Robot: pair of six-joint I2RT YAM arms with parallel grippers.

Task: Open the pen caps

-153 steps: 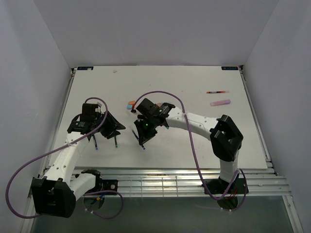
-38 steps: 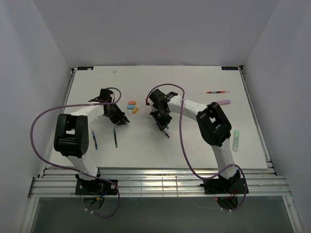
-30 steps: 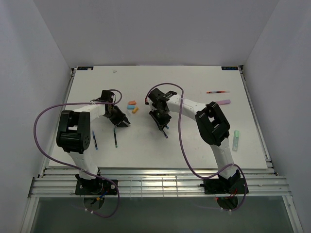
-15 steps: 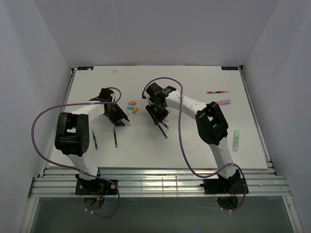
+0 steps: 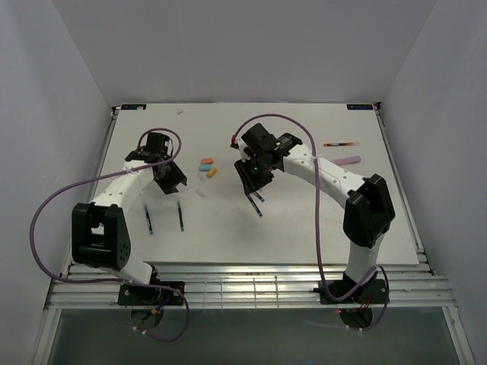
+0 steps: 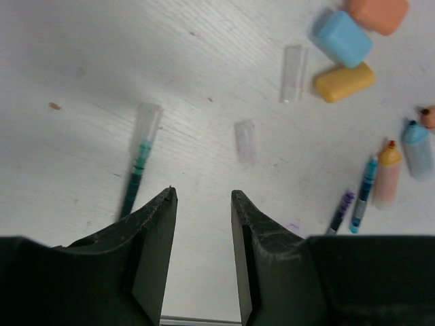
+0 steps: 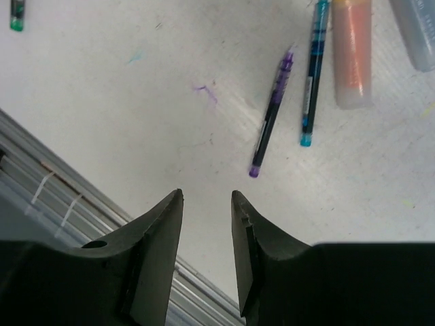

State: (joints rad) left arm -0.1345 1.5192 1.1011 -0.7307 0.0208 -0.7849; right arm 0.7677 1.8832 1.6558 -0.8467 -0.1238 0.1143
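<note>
Hovering narrowly parted and empty, the left pincer [image 6: 201, 197] has the thin teal pen [image 6: 138, 170] just ahead-left on the white tabletop [image 6: 102, 54], pointing away with its pale translucent plastic cap [image 6: 147, 121] at the far end, likely farther from the equally narrow, empty right pincer [image 7: 207, 197].

Overhead wide — wrists close, seemingly downward.

White table [image 5: 304, 228], orange cap [image 6: 377, 10], blue cap [image 6: 343, 39] and yellow cap [image 6: 344, 81] huddle together, clear cap [image 6: 293, 73] just beside, purple pen [image 7: 270, 115] alongside teal pen [image 7: 312, 75], purple highlighter [image 5: 344, 161] well apart
</note>
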